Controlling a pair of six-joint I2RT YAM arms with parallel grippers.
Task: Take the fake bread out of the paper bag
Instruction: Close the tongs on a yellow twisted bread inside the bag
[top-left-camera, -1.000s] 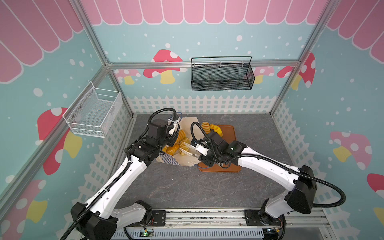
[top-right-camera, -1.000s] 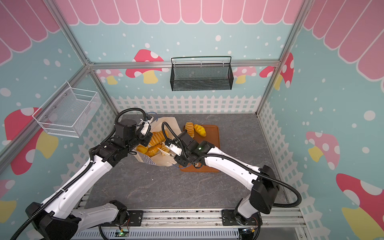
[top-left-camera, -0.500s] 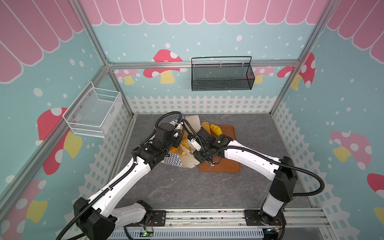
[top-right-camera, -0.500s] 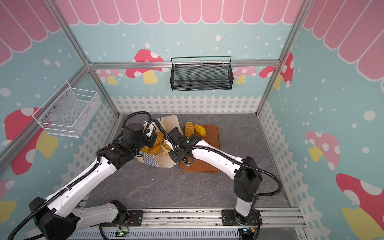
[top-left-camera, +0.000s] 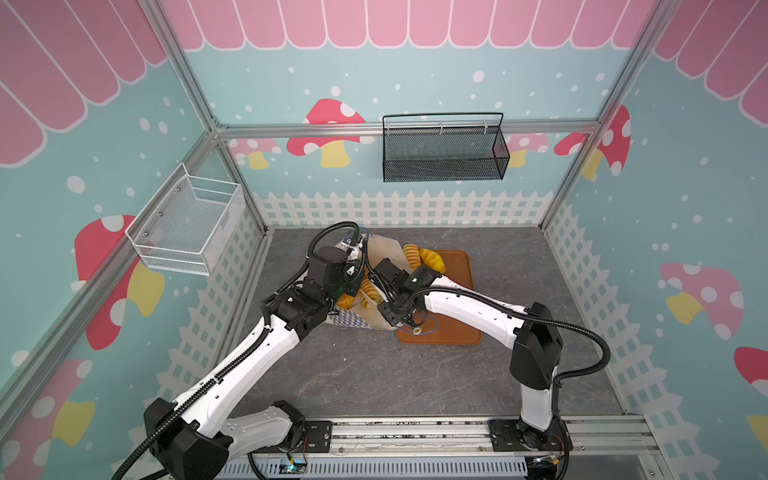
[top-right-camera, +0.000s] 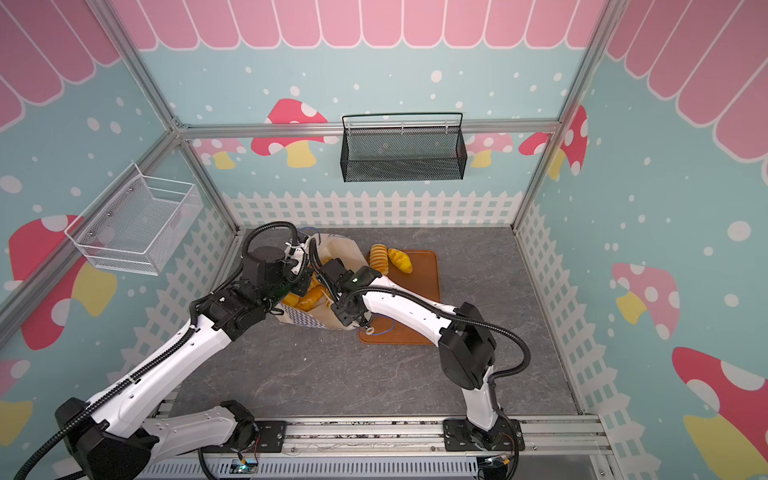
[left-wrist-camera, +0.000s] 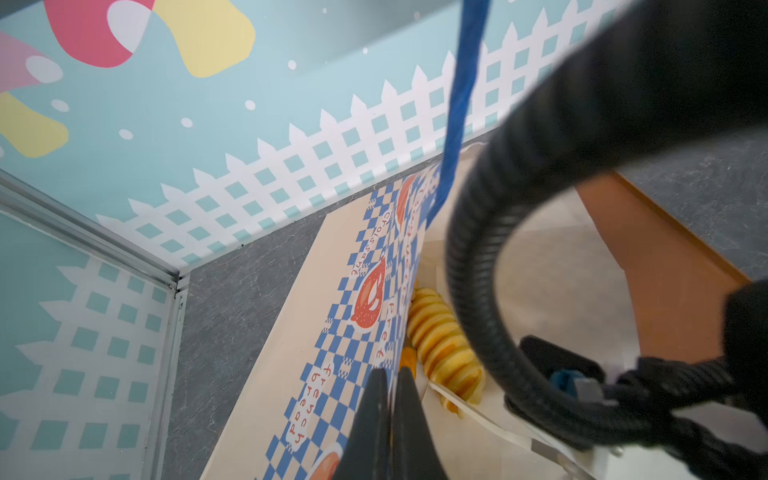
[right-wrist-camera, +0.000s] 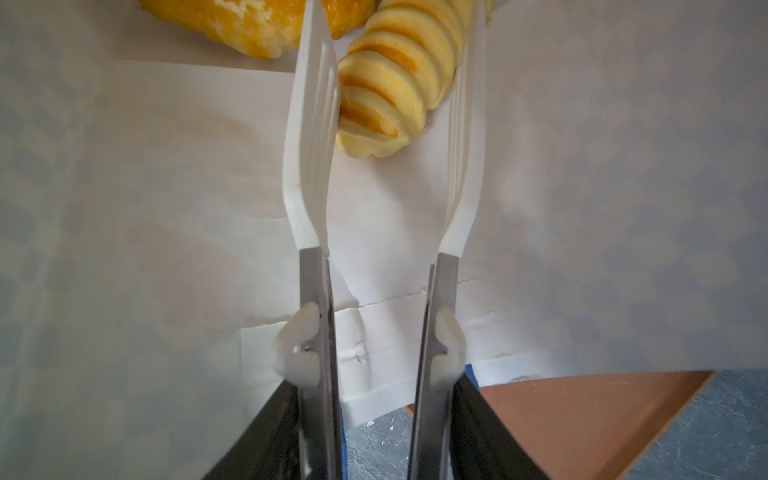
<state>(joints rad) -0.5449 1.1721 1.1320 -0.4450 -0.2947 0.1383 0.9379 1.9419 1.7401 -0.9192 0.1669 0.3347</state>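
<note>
Grey bench (top-left-camera: 374, 374): left end effector (left-wrist-camera: 390, 376) pinches paper bag (left-wrist-camera: 278, 374) rim, right end effector (right-wrist-camera: 397, 25) half-open around ridged loaf (right-wrist-camera: 386, 91); glossy loaf may slip, or paper get caught.

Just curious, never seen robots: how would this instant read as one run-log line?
stage: reaching into paper bag | left jaws: shut on bag edge | right jaws: open, straddling ridged loaf inside bag | tray: two pastries

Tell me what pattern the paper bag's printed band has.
Blue-and-white checks with orange-red logos and lettering; the paper bag shows it best in the left wrist view.
</note>
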